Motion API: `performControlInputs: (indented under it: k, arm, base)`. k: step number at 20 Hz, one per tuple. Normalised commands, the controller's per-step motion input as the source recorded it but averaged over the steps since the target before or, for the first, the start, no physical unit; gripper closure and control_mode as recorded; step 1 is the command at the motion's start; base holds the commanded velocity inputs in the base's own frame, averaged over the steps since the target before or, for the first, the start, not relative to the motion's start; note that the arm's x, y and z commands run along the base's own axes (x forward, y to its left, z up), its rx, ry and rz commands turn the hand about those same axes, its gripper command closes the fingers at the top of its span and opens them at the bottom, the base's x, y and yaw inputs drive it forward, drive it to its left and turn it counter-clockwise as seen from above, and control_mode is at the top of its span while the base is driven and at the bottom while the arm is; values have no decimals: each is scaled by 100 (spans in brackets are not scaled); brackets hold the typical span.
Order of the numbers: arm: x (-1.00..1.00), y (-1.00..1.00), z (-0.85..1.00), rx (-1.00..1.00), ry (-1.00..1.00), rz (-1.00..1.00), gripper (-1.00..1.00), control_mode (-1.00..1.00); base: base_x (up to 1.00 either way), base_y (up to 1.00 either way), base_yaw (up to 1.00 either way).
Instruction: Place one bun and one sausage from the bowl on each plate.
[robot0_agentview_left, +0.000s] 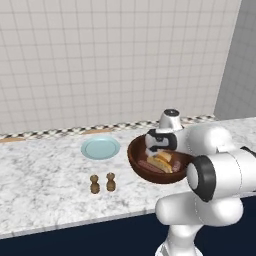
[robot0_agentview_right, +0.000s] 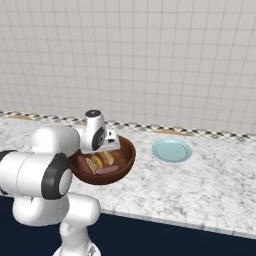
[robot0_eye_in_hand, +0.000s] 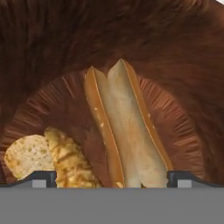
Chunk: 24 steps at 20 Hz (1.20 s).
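Note:
The dark reddish-brown wooden bowl (robot0_agentview_left: 137, 161) (robot0_agentview_right: 127, 159) (robot0_eye_in_hand: 175, 57) stands mid-counter and holds buns and sausages. My gripper (robot0_agentview_left: 156, 150) (robot0_agentview_right: 107, 145) (robot0_eye_in_hand: 112, 177) hangs low inside the bowl, open, its fingertips (robot0_eye_in_hand: 43, 177) far apart. A long split bun (robot0_eye_in_hand: 124, 127) lies straight ahead between them on the bowl floor, and I cannot tell whether they touch it. A browned, grill-marked piece (robot0_eye_in_hand: 70, 159) and a pale bun end (robot0_eye_in_hand: 26, 155) lie to its left. A reddish sausage (robot0_agentview_left: 150, 165) (robot0_agentview_right: 107, 170) lies at the near side. One pale blue plate (robot0_agentview_left: 101, 148) sits left of the bowl, another (robot0_agentview_right: 171, 150) to its right.
Two small brown shakers (robot0_agentview_left: 95, 184) (robot0_agentview_left: 111, 181) stand in front of the left plate. A tiled wall rises behind the marble counter (robot0_agentview_left: 45, 175), whose front edge runs close to my base. My own arm hides part of the counter in each base view.

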Motion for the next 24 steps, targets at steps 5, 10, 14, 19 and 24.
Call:
performControlInputs:
  k: [5,10,14,19,24]
  arm:
    - [25,0,-30,0,2,0,-100,-100]
    - [15,0,-27,0,5,0,-100,-100]
    - [-28,0,-52,6,21,5,-100,-100]
    - [-31,5,-73,12,4,4,-100,-100]
    - [-68,29,-97,3,8,6,100,-100]
  base:
    - [0,0,0]
    - [0,0,0]
    - [0,0,0]
    - [0,0,0]
    - [0,0,0]
